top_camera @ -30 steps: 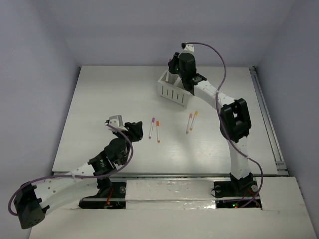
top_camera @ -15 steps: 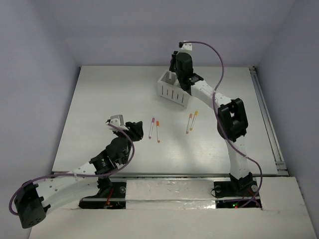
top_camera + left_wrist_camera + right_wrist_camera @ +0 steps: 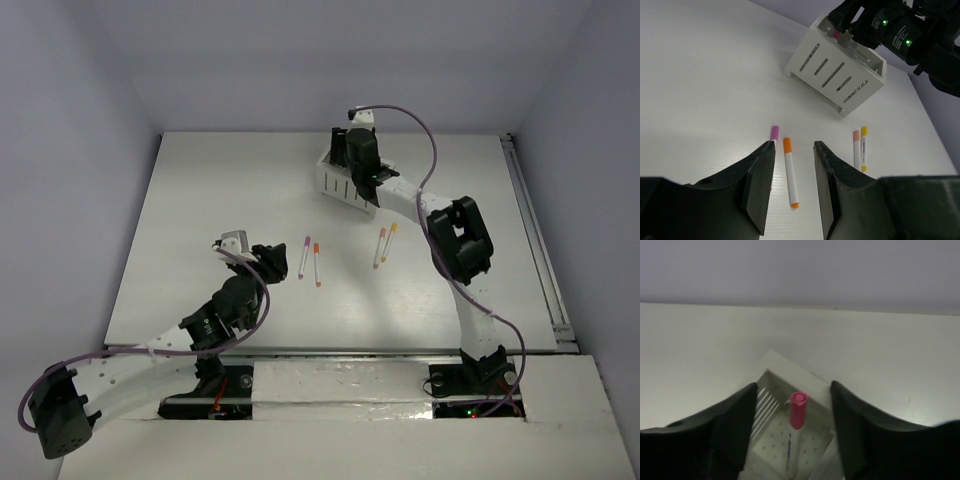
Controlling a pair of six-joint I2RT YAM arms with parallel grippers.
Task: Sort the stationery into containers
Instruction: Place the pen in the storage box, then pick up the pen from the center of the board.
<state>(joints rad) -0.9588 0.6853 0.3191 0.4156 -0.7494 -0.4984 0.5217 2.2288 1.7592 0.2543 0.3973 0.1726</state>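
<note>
The white slotted box stands at the back of the table. My right gripper hovers over it, open. In the right wrist view a magenta-capped pen stands upright in one compartment of the box, between my spread fingers and touching neither. My left gripper is open well above the table, with nothing held. Just ahead of it lie a purple-capped pen and an orange-capped pen. A pink-capped pen and a yellow-capped pen lie side by side further right.
The loose pens lie in two pairs mid-table, purple with orange, and pink with yellow. Grey walls close in the table on three sides. A rail runs along its right edge.
My right gripper has come down over the box and opened, letting go of the magenta-capped pen, which now stands in the compartment. The left arm has not moved.
</note>
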